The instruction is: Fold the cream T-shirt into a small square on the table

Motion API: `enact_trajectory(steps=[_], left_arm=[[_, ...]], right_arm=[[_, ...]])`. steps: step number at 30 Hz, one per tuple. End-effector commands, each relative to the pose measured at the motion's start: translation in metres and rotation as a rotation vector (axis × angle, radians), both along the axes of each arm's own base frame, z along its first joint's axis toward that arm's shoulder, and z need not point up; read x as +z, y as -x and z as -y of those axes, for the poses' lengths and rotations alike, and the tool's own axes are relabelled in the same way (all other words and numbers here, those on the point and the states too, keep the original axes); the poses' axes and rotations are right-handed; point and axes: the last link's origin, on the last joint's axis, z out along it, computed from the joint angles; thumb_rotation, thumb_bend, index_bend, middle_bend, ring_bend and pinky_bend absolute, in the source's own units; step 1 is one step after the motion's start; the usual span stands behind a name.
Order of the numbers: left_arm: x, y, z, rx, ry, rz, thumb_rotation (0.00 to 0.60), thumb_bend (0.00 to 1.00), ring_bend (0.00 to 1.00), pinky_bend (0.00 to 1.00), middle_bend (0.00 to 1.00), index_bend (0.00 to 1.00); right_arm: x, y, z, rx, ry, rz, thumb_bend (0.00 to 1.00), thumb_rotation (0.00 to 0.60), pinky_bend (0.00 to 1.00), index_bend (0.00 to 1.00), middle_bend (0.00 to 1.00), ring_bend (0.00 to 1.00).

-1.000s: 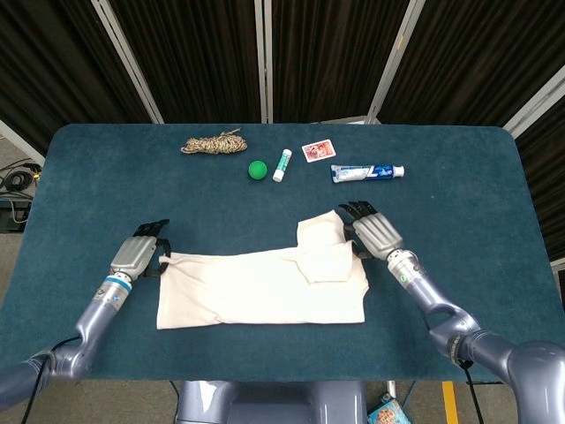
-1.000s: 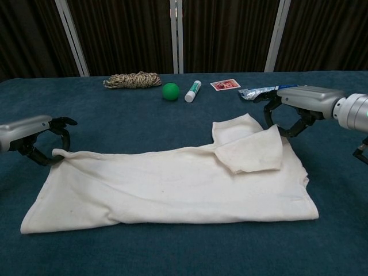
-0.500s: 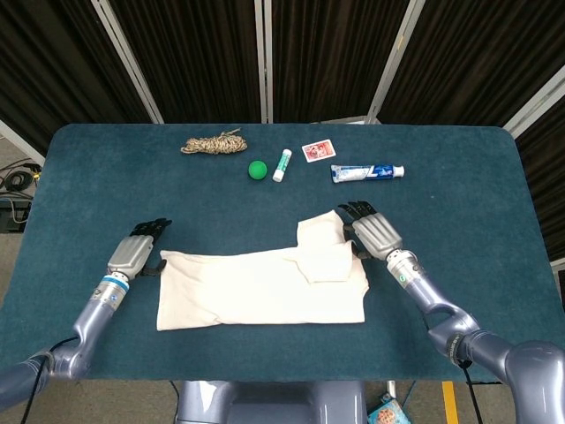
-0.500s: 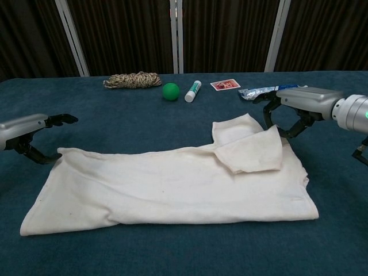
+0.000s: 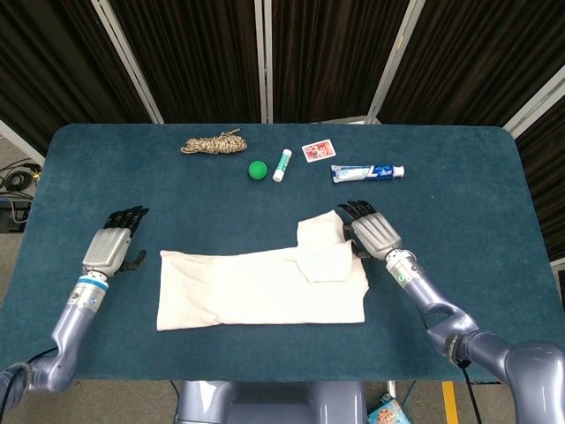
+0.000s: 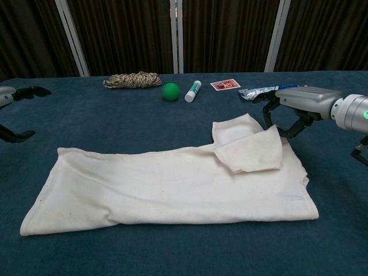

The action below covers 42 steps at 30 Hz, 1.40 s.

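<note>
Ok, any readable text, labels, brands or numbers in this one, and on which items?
None can be read.
Toothpaste tube: blue and white print, too small and blurred.
Red card: a pattern, no legible characters.
White stick: green marks, unreadable.
Cream T-shirt: no print visible.

My left hand (image 5: 110,248) sits apart, left of the cream cotton T-shirt (image 5: 256,287); my right hand (image 5: 371,230) meets its folded right sleeve. Behind lie a braided rope bundle (image 5: 214,142), green ball (image 5: 257,170), white tube stick (image 5: 282,165), red playing card (image 5: 316,151) and toothpaste tube (image 5: 367,172).
</note>
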Motion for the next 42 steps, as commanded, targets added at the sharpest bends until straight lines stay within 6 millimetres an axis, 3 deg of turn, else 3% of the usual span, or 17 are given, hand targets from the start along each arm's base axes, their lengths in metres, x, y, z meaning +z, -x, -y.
enact_trajectory(steps=[1, 7, 10, 11, 14, 16, 21, 32, 38, 42], left_arm=[[0.037, -0.001, 0.023, 0.066, -0.114, -0.056, 0.600, 0.46, 0.00, 0.00, 0.00, 0.00], [0.056, -0.002, 0.041, 0.074, -0.158, -0.060, 0.600, 0.46, 0.00, 0.00, 0.00, 0.00], [0.062, -0.001, 0.046, 0.075, -0.168, -0.053, 0.600, 0.46, 0.00, 0.00, 0.00, 0.00], [0.062, 0.000, 0.046, 0.075, -0.168, -0.051, 0.600, 0.46, 0.00, 0.00, 0.00, 0.00], [0.064, 0.000, 0.048, 0.074, -0.167, -0.045, 0.600, 0.46, 0.00, 0.00, 0.00, 0.00], [0.066, 0.000, 0.050, 0.065, -0.167, -0.047, 0.600, 0.46, 0.00, 0.00, 0.00, 0.00], [0.068, 0.001, 0.052, 0.058, -0.167, -0.042, 0.600, 0.46, 0.00, 0.00, 0.00, 0.00], [0.070, 0.001, 0.053, 0.055, -0.158, -0.024, 0.600, 0.46, 0.00, 0.00, 0.00, 0.00], [0.072, -0.001, 0.054, 0.048, -0.163, -0.014, 0.600, 0.46, 0.00, 0.00, 0.00, 0.00], [0.073, 0.000, 0.053, 0.050, -0.167, -0.011, 0.600, 0.46, 0.00, 0.00, 0.00, 0.00]], right_arm=[[-0.001, 0.000, 0.000, 0.003, 0.001, -0.014, 0.45, 0.600, 0.00, 0.75, 0.08, 0.00], [-0.004, 0.002, 0.000, -0.003, 0.006, -0.035, 0.44, 0.600, 0.00, 0.72, 0.07, 0.00], [-0.004, 0.006, 0.000, -0.012, -0.004, -0.052, 0.37, 0.600, 0.01, 0.50, 0.04, 0.00], [-0.004, 0.006, 0.000, -0.015, -0.005, -0.058, 0.30, 0.600, 0.01, 0.35, 0.02, 0.00], [-0.003, 0.009, 0.001, -0.031, 0.004, -0.076, 0.11, 0.600, 0.01, 0.08, 0.00, 0.00], [-0.002, 0.011, 0.003, -0.047, 0.023, -0.090, 0.04, 0.600, 0.00, 0.01, 0.00, 0.00], [0.007, 0.011, 0.000, -0.056, 0.048, -0.122, 0.01, 0.600, 0.00, 0.00, 0.00, 0.00], [0.056, 0.005, -0.010, -0.047, 0.079, -0.243, 0.03, 0.600, 0.00, 0.00, 0.00, 0.00], [0.082, -0.012, 0.016, -0.101, 0.128, -0.246, 0.16, 0.600, 0.00, 0.01, 0.00, 0.00], [0.071, -0.032, 0.042, -0.155, 0.087, -0.181, 0.23, 0.600, 0.00, 0.11, 0.00, 0.00]])
